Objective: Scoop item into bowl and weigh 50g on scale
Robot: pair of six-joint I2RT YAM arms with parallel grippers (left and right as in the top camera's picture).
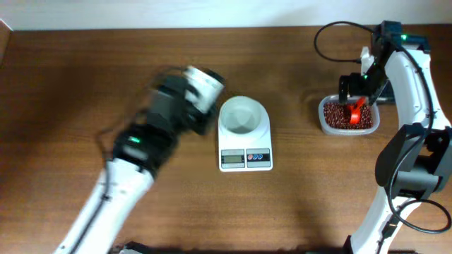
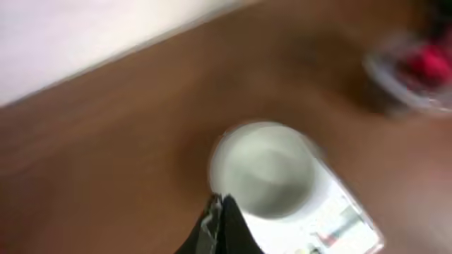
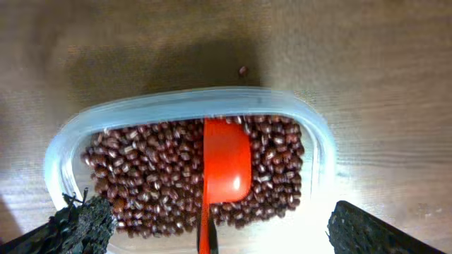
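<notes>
Brown wood-grain table (image 1: 70, 85), matte, w/ a plain white wall (image 1: 212, 14) strip along the far edge. Lots of bare top on the left & front; the right side is crowded by the R arm.

Centre: flat white rectangular scale (image 1: 246, 159), smooth plastic, red & blue buttons, display too small to read. Round white bowl (image 1: 242, 115) sits on its platform, smooth rim. L gripper (image 2: 217, 212) is just beside the bowl's left rim, blurred, fingers pressed together.

Well to the right, near the far edge: clear rounded-rect plastic tub (image 3: 176, 99) holding a heap of small reddish-brown beans (image 3: 141, 169). Red plastic scoop (image 3: 226, 166) lies on them. One stray bean (image 3: 243, 70) sits on the wood just outside the tub.

R gripper (image 1: 359, 93) hangs over the tub, fingers (image 3: 78, 222) spread wide. The scoop handle runs btwn them, apart from both.
</notes>
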